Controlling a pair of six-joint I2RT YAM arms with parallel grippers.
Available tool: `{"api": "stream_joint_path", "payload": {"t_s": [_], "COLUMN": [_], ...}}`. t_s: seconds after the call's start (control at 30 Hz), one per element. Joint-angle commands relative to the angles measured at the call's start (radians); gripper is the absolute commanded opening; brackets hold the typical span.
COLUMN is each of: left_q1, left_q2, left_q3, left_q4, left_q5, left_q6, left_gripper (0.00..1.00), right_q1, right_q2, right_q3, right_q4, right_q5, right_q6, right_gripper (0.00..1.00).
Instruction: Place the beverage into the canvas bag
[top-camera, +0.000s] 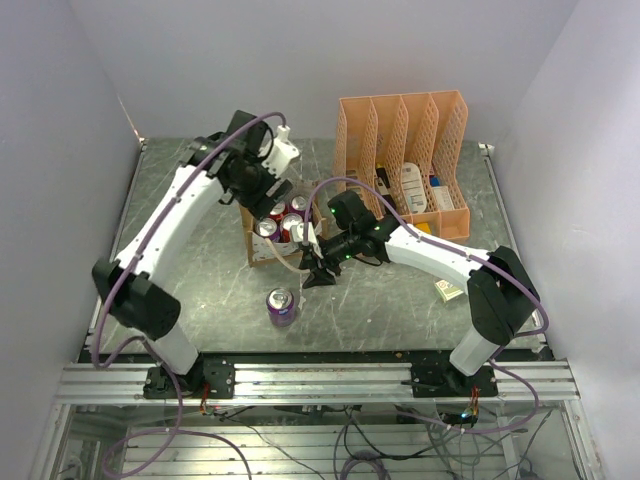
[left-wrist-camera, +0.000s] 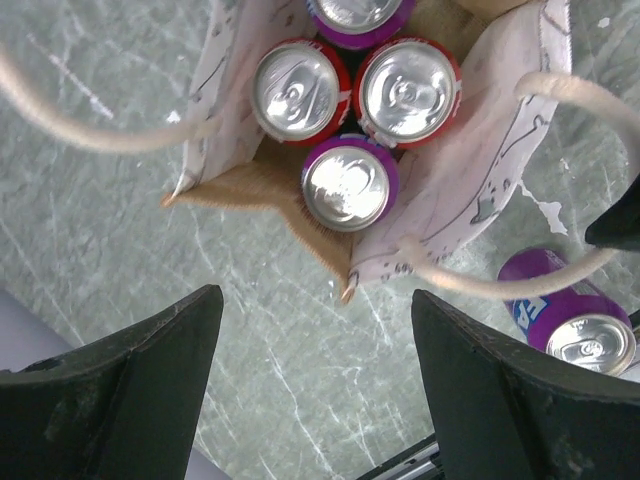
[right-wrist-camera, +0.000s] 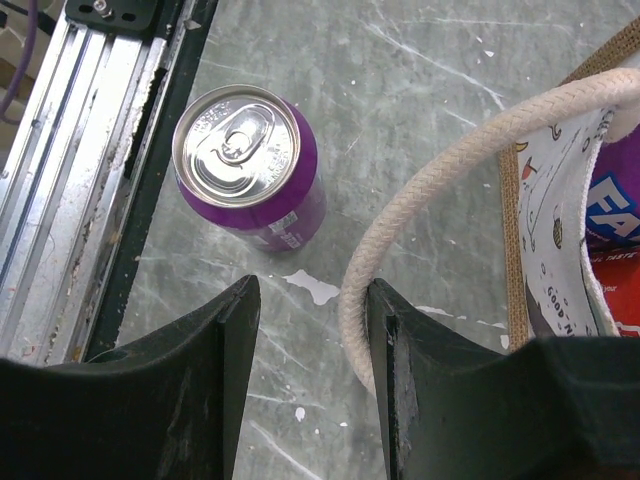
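The beverage can (top-camera: 281, 305) stands upright on the worktop (top-camera: 220, 300), just in front of the canvas bag (top-camera: 256, 250), which holds other cans (left-wrist-camera: 295, 90). The right hand (right-wrist-camera: 312, 285) is narrowly apart, with a bag handle (right-wrist-camera: 400, 200) lying against one finger. The left hand (left-wrist-camera: 318, 295) hovers above the bag, spread wide and empty.
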Motion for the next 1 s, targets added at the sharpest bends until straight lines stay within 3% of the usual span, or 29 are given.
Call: {"api": "stream_joint_path", "payload": {"t_s": [0.0, 0.17, 0.3, 0.47, 0.73, 0.9, 0.97], "left_q1": [0.072, 0.174, 0.228, 0.278, 0.279, 0.279, 0.275], "left_q2": [-0.121, -0.269, -0.421, -0.586, -0.775, -0.789, -0.767], "left_q3": [-0.081, -0.205, -0.326, -0.471, -0.66, -0.775, -0.797], "left_q4": [0.077, 0.156, 0.231, 0.248, 0.207, 0.136, 0.113], "left_q5": [-0.002, 0.046, 0.068, 0.13, 0.455, 0.658, 0.692], "left_q6": [-0.031, -0.055, -0.069, -0.012, 0.217, 0.434, 0.517], "left_gripper": [0.87, 0.91, 1.0, 0.98, 0.98, 1.0, 0.95], "right_q1": [0.007, 0.0, -0.01, -0.018, -0.049, -0.076, -0.086], "right_q2": [-0.011, -0.004, 0.006, 0.028, 0.057, 0.045, 0.036], "right_q3": [0.014, 0.019, 0.023, 0.04, 0.055, 0.049, 0.041], "right_q4": [0.012, 0.033, 0.059, 0.074, 0.097, 0.098, 0.111], "right_q5": [-0.037, -0.065, -0.08, -0.111, -0.214, -0.233, -0.241], "right_q6": [0.035, 0.077, 0.127, 0.178, 0.268, 0.276, 0.284], "right_gripper": [0.47, 0.47, 0.48, 0.49, 0.51, 0.51, 0.51]}}
